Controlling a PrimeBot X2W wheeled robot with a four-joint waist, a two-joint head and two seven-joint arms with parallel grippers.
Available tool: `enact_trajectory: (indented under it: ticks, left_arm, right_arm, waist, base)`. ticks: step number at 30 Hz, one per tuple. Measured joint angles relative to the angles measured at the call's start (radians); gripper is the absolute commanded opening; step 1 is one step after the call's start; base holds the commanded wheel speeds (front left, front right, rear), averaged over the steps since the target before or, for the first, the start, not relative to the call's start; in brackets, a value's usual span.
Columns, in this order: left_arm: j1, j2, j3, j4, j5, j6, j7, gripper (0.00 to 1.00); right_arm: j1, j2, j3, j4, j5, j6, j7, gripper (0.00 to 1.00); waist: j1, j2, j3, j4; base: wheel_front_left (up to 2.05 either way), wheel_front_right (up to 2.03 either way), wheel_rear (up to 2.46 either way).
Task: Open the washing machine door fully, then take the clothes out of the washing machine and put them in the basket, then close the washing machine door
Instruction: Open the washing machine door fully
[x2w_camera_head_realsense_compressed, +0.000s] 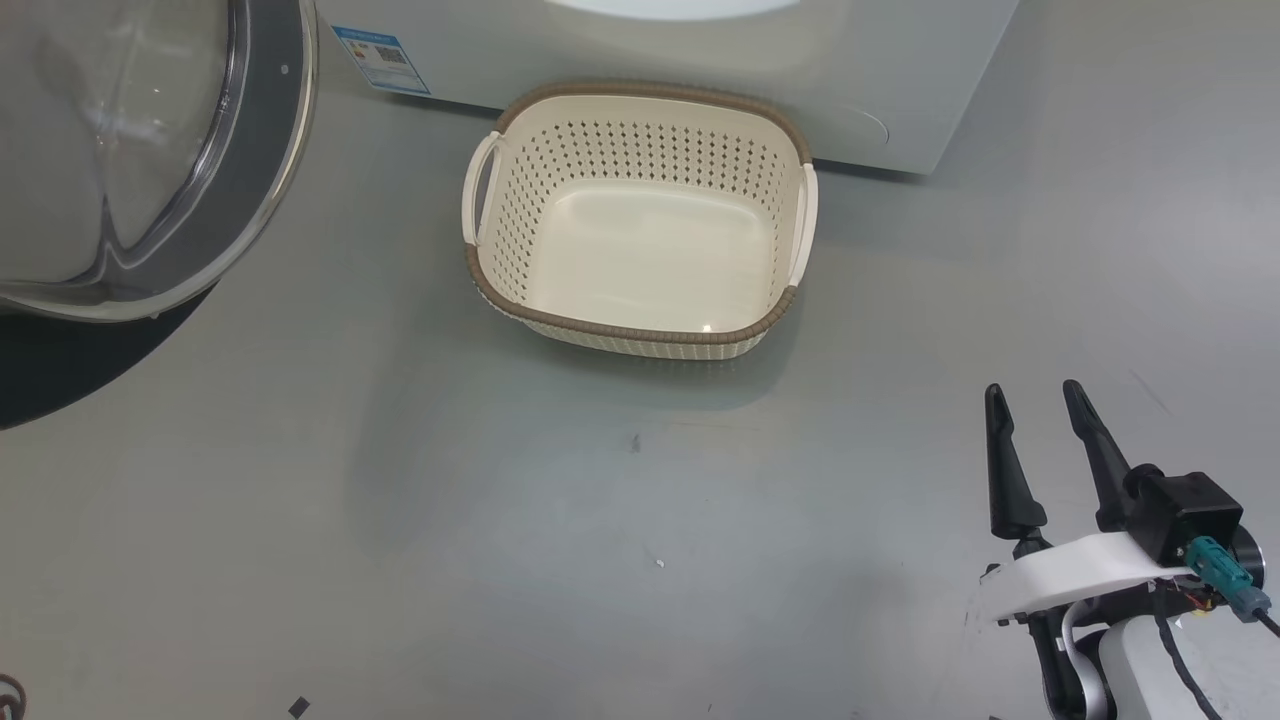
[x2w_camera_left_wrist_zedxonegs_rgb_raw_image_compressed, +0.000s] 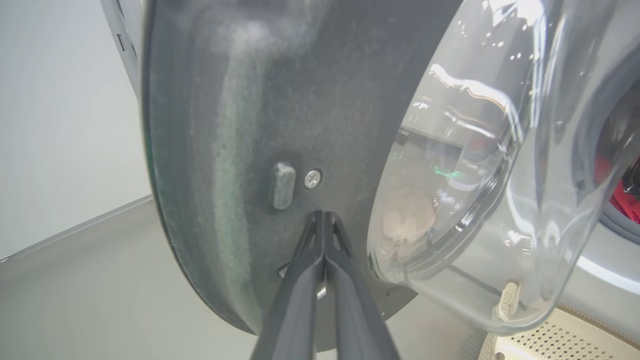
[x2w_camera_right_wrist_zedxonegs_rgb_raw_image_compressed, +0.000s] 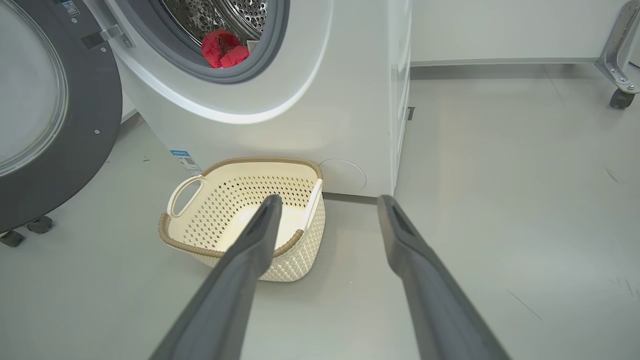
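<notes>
A: Which step is judged to be in hand?

B: Step 1, the opening. The washing machine door is seen swung out at the left side of the washing machine, and the drum mouth is uncovered. The left gripper is closed, its 2 fingers pressed together with nothing between them. The tips seem to be laid against the dark inner rim of the door, just beside a small screw. A push is suggested, not a grasp.

A: Where are the task's things found?

B: The clothes are seen as a red heap inside the washing machine, at the lower edge of the drum mouth. The basket is placed on the floor directly in front of the washing machine, close to its front panel, and nothing is held in it.

A: And the right gripper?

B: The right gripper is held in front of the washing machine, well apart from it. Its 2 fingers are spread wide and nothing is carried.

A: What is called for by the next move?

B: If the door is accepted as fully open, the left gripper should be drawn away from it. Then 1 gripper must be raised to the drum mouth, jaws open, so that the red fabric can be pinched.
</notes>
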Motion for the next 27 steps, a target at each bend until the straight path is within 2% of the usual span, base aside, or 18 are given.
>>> enact_trajectory:
  ticks: [13, 22, 27]
  left_arm:
    - [-0.069, 0.007, -0.006, 0.084, 0.0, -0.021, -0.019, 0.0]
    - [-0.073, 0.005, -0.04, 0.133, 0.014, -0.054, -0.035, 0.0]
    - [-0.072, 0.0, -0.082, 0.138, 0.059, -0.064, -0.044, 0.0]
  right_arm:
    - [-0.019, -0.014, -0.006, -0.007, -0.007, 0.0, 0.006, 1.0]
    - [-0.021, -0.003, -0.006, 0.025, -0.005, 0.001, 0.006, 1.0]
    - [-0.025, 0.015, -0.009, 0.043, 0.011, 0.001, 0.006, 1.0]
  waist:
    - [0.0, 0.0, 0.045, 0.022]
    - [0.0, 0.0, -0.002, 0.022]
    - [0.0, 0.0, -0.045, 0.018]
  base:
    - [0.0, 0.0, 0.0]
    - [0.0, 0.0, 0.0]
    - [0.0, 0.0, 0.0]
